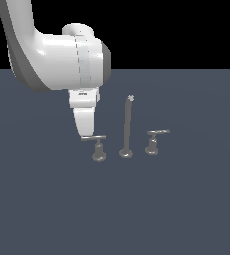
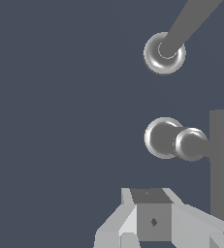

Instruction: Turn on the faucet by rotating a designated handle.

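Observation:
The faucet stands on the dark floor with a tall thin spout (image 1: 128, 124) on a round base. The handle (image 1: 97, 144) with the long level bar is at the exterior view's left of the spout. My gripper (image 1: 84, 134) points down, its tip at the free end of that bar, touching or nearly touching it. The fingers look pressed together with nothing between them. In the wrist view the handle's rounded base (image 2: 163, 137) and its bar (image 2: 222, 164) lie beside my gripper (image 2: 152, 220), and the spout base (image 2: 164, 53) is farther off.
A second lever handle (image 1: 154, 142) with a shorter, slightly tilted bar on a similar-sized base stands at the exterior view's right of the spout. My white arm (image 1: 61, 60) hangs over the left handle's side.

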You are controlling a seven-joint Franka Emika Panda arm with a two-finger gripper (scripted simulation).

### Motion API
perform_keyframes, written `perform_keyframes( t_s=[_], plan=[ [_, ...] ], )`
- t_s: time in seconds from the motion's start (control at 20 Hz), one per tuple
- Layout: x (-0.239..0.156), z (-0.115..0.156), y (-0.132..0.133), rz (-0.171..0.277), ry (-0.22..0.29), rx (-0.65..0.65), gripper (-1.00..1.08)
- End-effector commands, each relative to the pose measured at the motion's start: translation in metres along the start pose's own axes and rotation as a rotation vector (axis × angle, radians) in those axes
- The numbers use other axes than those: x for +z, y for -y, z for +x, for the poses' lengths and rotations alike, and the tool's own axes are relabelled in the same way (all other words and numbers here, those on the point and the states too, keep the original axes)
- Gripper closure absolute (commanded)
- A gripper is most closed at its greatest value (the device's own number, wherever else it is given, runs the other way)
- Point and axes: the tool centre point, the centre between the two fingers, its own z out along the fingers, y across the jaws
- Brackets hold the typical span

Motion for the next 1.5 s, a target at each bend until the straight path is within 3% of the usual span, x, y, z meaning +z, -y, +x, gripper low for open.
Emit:
perform_keyframes(
  t_s=[0.0,0.6,0.7,1.4,1.45],
  plan=[
    [0.0,0.0,0.0,0.0,0.0,0.0,1.08],
    [0.0,-0.019,-0.033,0.0,0.0,0.0,1.08],
    [0.0,-0.014,-0.025,0.009,0.002,0.006,1.08],
    [0.0,-0.01,-0.071,0.001,0.0,0.0,1.08],
    [0.0,-0.023,-0.066,0.005,0.006,-0.022,1.08]
  ],
)
